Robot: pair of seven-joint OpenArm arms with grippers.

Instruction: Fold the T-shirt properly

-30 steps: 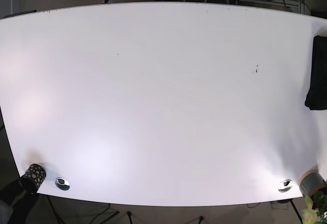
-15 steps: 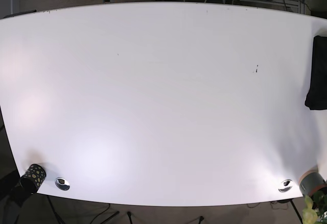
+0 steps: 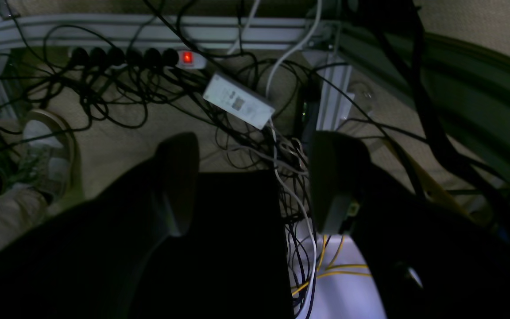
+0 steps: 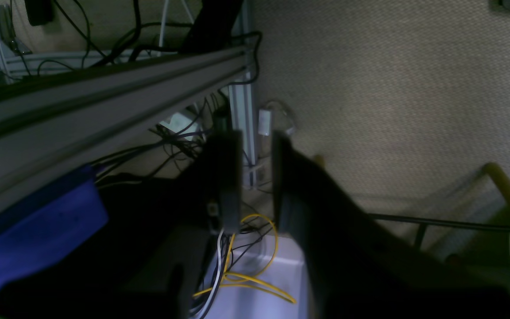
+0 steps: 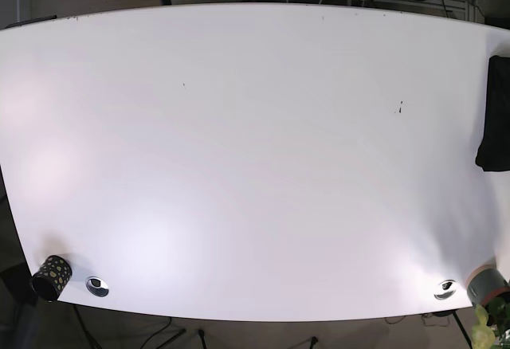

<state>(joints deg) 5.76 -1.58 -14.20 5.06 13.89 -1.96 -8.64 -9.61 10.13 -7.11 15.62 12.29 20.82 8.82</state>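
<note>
A black cloth, apparently the T-shirt [image 5: 496, 114], lies in a narrow folded strip at the right edge of the white table [image 5: 255, 158], partly cut off by the frame. Both grippers show partly at the top edge of the base view. In the left wrist view, my left gripper [image 3: 255, 186] hangs over the floor and cables, with its fingers wide apart and nothing between them. My right gripper [image 4: 257, 177] also hangs off the table beside an aluminium rail [image 4: 104, 93]. Its fingers stand a narrow gap apart and hold nothing.
A dotted black cup [image 5: 52, 276] and a metal insert [image 5: 97, 286] sit at the front left corner. Another insert [image 5: 445, 289] and a grey pot [image 5: 488, 285] are at the front right. Below my left gripper are a power strip [image 3: 140, 57], a white adapter [image 3: 238, 101] and tangled cables.
A dark shape beside the dotted cup, below the table's front left corner, has shifted but is still partly in view. The table and the black cloth are unchanged.
</note>
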